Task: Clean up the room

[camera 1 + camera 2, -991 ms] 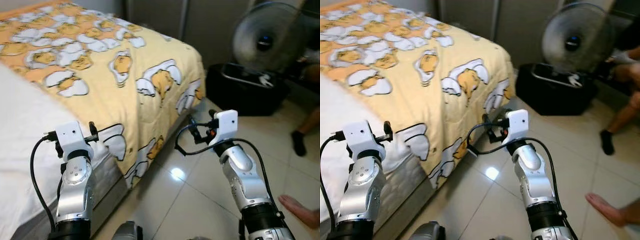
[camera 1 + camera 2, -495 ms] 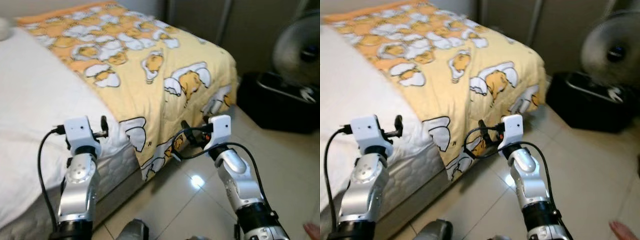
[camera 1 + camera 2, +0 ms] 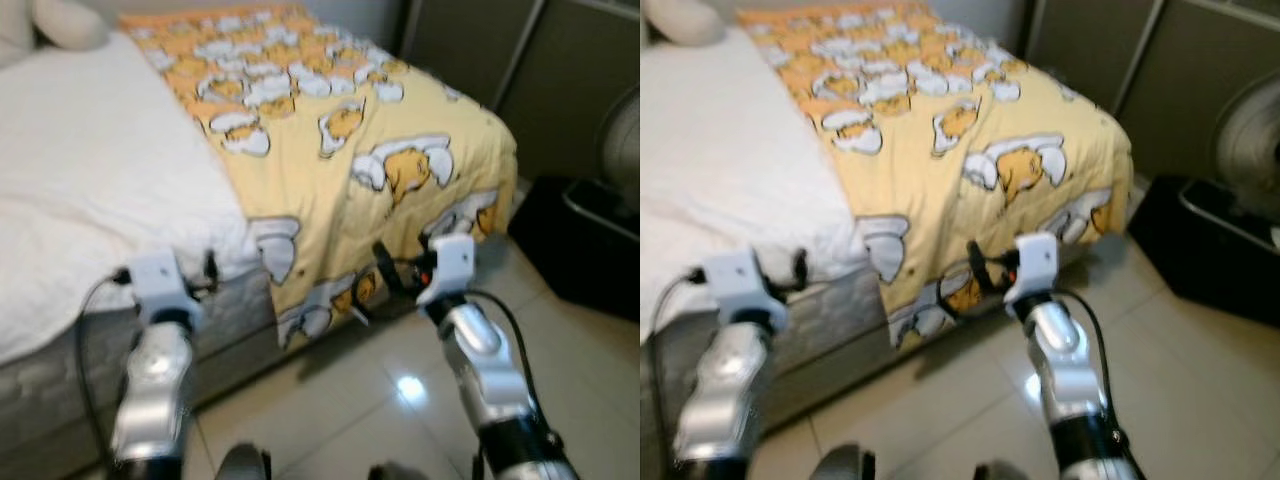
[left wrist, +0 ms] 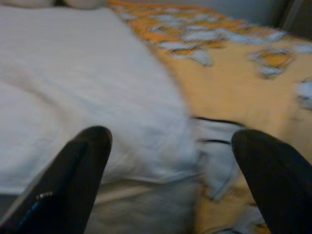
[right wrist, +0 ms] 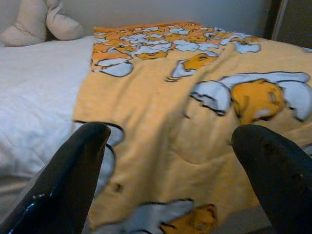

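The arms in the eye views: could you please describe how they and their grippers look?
Both arms are silver metal with dark bands lower down. Each wrist carries a white boxy block, and a black cable loops beside it. The left gripper and right gripper each have two black, rounded, glossy fingers.

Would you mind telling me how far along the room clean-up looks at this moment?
The yellow blanket covers only the right half of the bed, one edge hanging to the floor, with the white sheet bare beside it. Both hands are open and empty, the left hand facing the sheet's edge, the right hand facing the blanket. Whether spreading or folding remains cannot be told.
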{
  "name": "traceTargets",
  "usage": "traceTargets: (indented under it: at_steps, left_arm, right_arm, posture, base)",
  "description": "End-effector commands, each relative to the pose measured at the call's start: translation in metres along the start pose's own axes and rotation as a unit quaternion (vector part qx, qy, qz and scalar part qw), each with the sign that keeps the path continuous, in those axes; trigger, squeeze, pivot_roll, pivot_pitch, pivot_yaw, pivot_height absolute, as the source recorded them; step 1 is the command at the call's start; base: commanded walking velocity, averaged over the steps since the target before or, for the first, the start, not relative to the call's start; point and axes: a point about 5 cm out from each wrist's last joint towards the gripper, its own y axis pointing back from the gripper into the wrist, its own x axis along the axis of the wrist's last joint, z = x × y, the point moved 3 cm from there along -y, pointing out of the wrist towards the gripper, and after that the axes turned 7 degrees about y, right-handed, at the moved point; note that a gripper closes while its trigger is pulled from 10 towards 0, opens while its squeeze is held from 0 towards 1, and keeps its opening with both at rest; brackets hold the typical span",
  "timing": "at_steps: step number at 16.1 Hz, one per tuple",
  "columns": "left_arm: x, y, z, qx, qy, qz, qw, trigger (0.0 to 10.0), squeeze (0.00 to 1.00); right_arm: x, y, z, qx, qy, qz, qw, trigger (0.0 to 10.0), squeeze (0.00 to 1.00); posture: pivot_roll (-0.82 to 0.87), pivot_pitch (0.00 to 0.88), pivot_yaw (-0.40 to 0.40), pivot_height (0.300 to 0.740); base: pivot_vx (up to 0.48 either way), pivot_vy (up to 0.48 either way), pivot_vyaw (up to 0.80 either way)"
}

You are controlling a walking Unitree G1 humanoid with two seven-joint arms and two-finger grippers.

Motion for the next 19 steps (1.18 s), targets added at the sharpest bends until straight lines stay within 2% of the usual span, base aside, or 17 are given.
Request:
traceTargets:
  at_steps: [1, 5, 7, 10, 14, 18, 19]
  left_arm:
    - [0.003, -0.004, 0.008, -0.016, 0.0, 0.001, 1.0, 10.0, 0.0]
    - [0.002, -0.013, 0.011, -0.014, 0.005, -0.003, 1.0, 10.0, 0.0]
    - [0.006, -0.013, 0.018, -0.04, -0.001, 0.008, 0.999, 10.0, 0.0]
    - [0.005, -0.016, 0.017, -0.026, -0.004, 0.001, 1.0, 10.0, 0.0]
    - [0.004, -0.02, 0.018, -0.028, 0.015, -0.006, 0.999, 10.0, 0.0]
    - [0.007, -0.023, 0.019, -0.029, 0.014, -0.003, 0.999, 10.0, 0.0]
    - [0.008, -0.024, 0.016, -0.014, 0.014, 0.001, 1.0, 10.0, 0.0]
  right_arm:
    - [0.008, -0.003, 0.001, -0.006, 0.006, 0.015, 1.0, 10.0, 0.02]
    - [0.005, -0.008, 0.005, -0.013, 0.005, -0.001, 1.0, 10.0, 0.01]
    - [0.0, -0.009, 0.007, -0.024, 0.007, -0.015, 1.0, 10.0, 0.0]
    - [0.0, -0.008, 0.006, -0.028, 0.015, -0.013, 0.999, 10.0, 0.0]
    - [0.0, -0.009, 0.001, -0.022, 0.015, -0.007, 1.0, 10.0, 0.0]
    - [0.004, -0.013, 0.001, -0.022, 0.012, -0.001, 1.0, 10.0, 0.0]
    - [0.004, -0.014, 0.0, -0.019, 0.014, 0.001, 1.0, 10.0, 0.0]
  posture:
    - [-0.06, 0.0, -0.016, 0.698]
    - [-0.06, 0.0, -0.014, 0.698]
    - [-0.06, 0.0, -0.011, 0.698]
    - [-0.06, 0.0, -0.008, 0.698]
    - [-0.07, 0.0, 0.008, 0.698]
    - [-0.07, 0.0, 0.017, 0.698]
    - [-0.07, 0.0, 0.017, 0.698]
  base:
    - [0.0, -0.48, 0.59]
    - [0.0, 0.0, 0.58]
    - [0.0, 0.0, 0.27]
    - [0.474, 0.0, 0.0]
    - [0.48, 0.0, 0.56]
    - [0.48, 0.0, 0.54]
    - [0.0, 0.0, 0.52]
